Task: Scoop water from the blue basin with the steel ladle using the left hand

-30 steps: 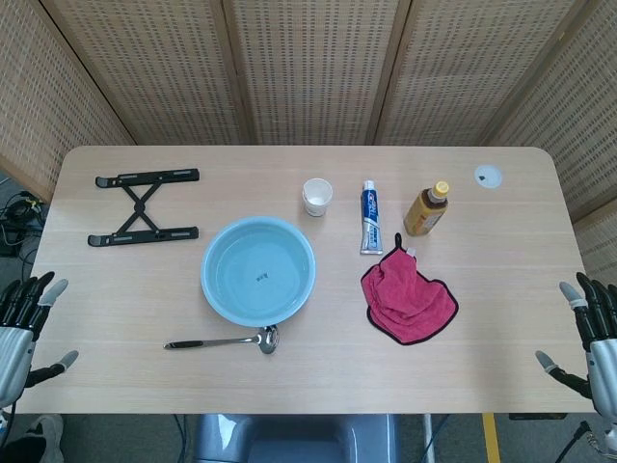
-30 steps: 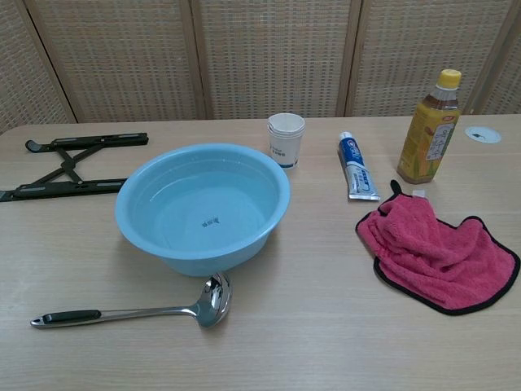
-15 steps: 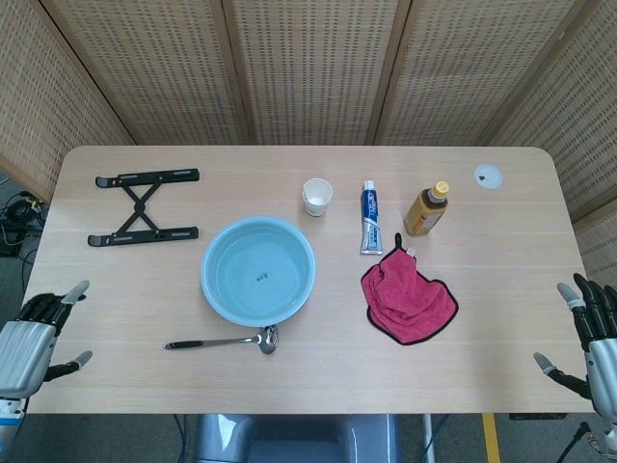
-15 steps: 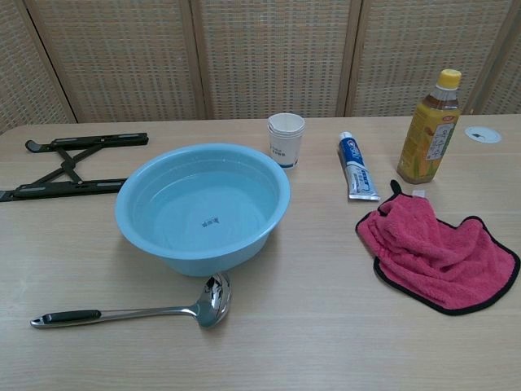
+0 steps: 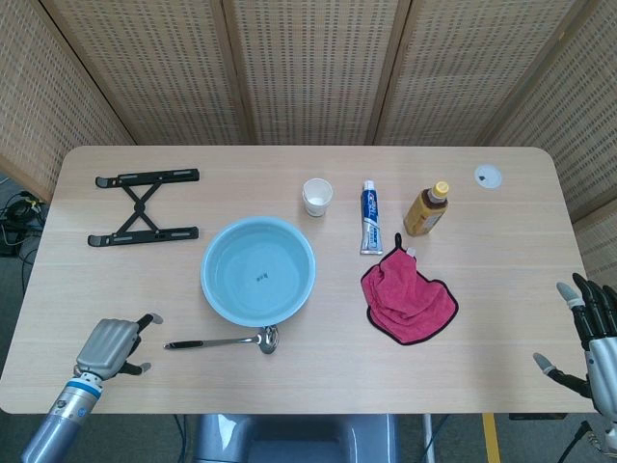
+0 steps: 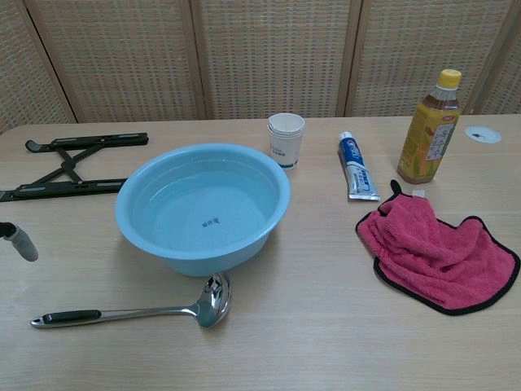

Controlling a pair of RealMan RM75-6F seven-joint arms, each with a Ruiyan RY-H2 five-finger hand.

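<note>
Left robot hand (image 5: 109, 344) hovers over the near-left part of the surface (image 5: 501, 241), holding nothing, fingertips loosely apart, just left of the ladle's black handle. Right robot hand (image 5: 593, 328) hangs off the right edge, fingers spread and empty. On the surface lie a blue basin (image 5: 257, 271) of water with a small dark mark on its bottom, unreadable; a red cloth (image 5: 407, 301); a steel ladle (image 5: 224, 341) just in front of the basin; a toothpaste tube (image 5: 370, 217), lettering too small to read.
</note>
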